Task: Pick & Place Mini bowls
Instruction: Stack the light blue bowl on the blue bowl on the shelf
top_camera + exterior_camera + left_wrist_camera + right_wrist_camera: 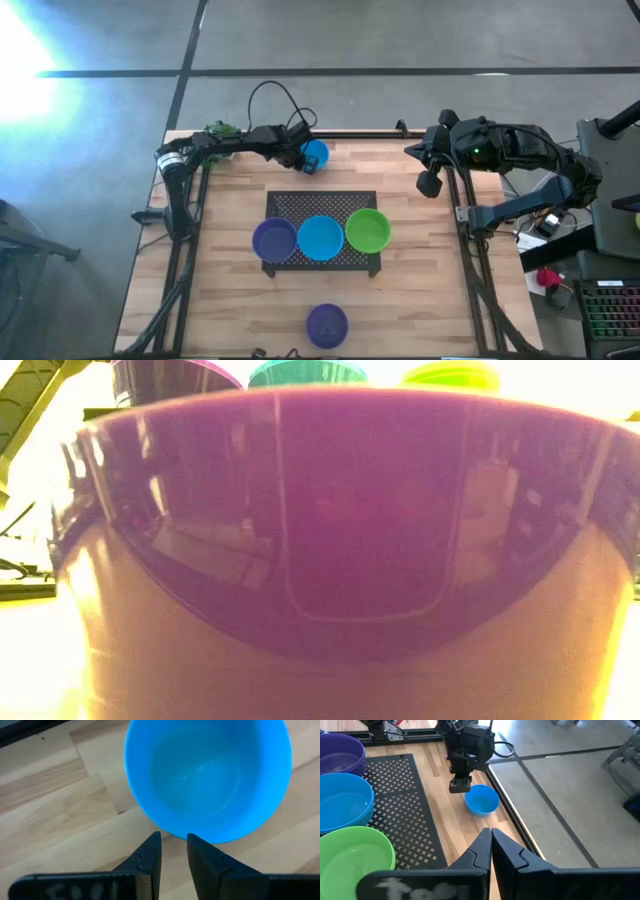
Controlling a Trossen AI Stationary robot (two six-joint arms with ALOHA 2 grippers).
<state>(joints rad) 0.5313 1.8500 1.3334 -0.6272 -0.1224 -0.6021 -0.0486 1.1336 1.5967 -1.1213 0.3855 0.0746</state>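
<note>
At the near edge of the table, a lone purple bowl is seen upright, so close to the low camera that its glossy side fills that view. Farther in, three bowls are lined up along the near edge of the black mesh mat: a second purple bowl, a blue bowl and a lime green bowl, each touching or nearly touching its neighbour. Beyond the mat, near the far edge, a small blue bowl is found on the bare wood, just beside the left pincer. That pincer is held just outside the bowl's rim with its fingers only a narrow gap apart, clamped on nothing. The right pincer is parked by the far right corner, its fingers pressed together and empty. A leafy plant is glimpsed at the far left corner.

The bowls are judged light, stiff and slippery, being thin glossy plastic; a pinch across the rim wall, one finger inside and one outside, is thought the surest hold. A push from the side would probably slide a bowl away.
</note>
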